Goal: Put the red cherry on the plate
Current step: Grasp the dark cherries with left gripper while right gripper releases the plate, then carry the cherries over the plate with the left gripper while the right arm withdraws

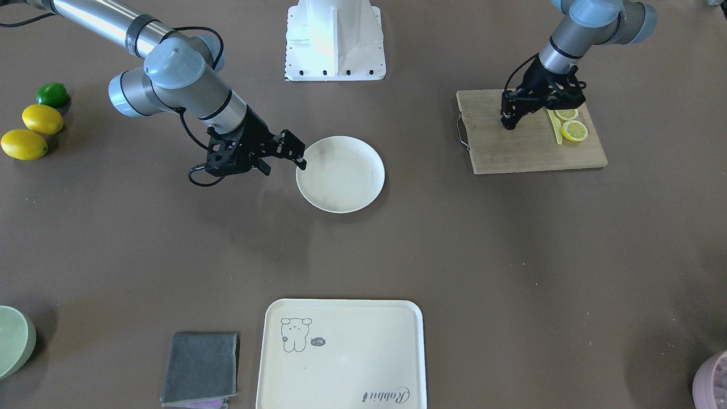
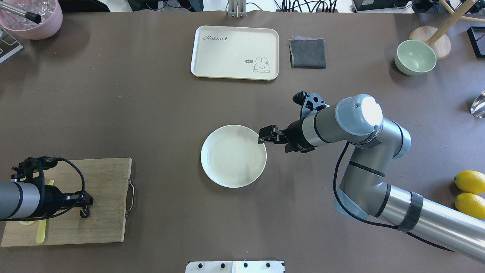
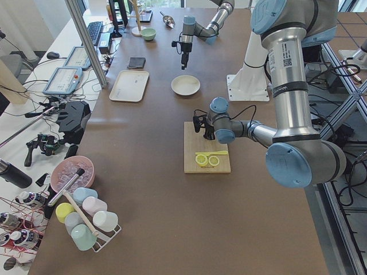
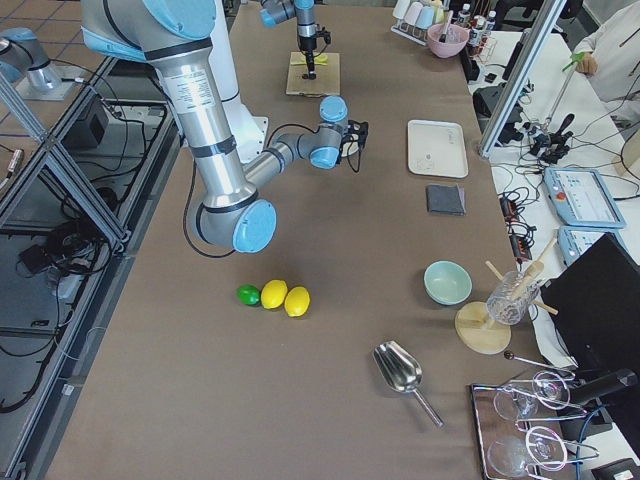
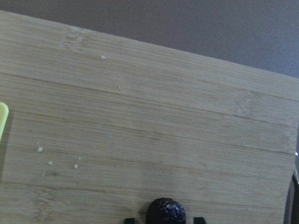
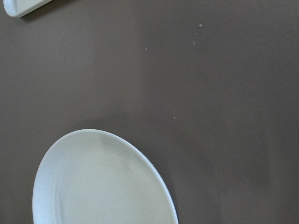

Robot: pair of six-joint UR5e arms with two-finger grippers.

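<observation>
The red cherry (image 5: 165,212) is a tiny dark fruit lying on the bamboo cutting board (image 1: 528,147), and it also shows as a dark dot (image 2: 85,213) in the overhead view. My left gripper (image 1: 507,122) points down at the board, and its fingertips (image 5: 130,219) straddle the cherry with a thin gap on each side. It is mostly closed. The round cream plate (image 1: 341,196) sits mid-table with nothing on it (image 2: 233,178). Beside the plate's rim my right gripper (image 1: 282,159) hovers open and holds nothing. Its wrist view looks down on the plate (image 6: 103,186).
Lemon slices (image 1: 573,129) and a yellow knife (image 1: 555,126) lie on the board beside my left gripper. A cream tray (image 1: 341,352), a grey cloth (image 1: 200,368) and a green bowl (image 2: 415,57) stand along the far side. Two lemons (image 1: 34,130) and a lime (image 1: 52,94) lie behind my right arm.
</observation>
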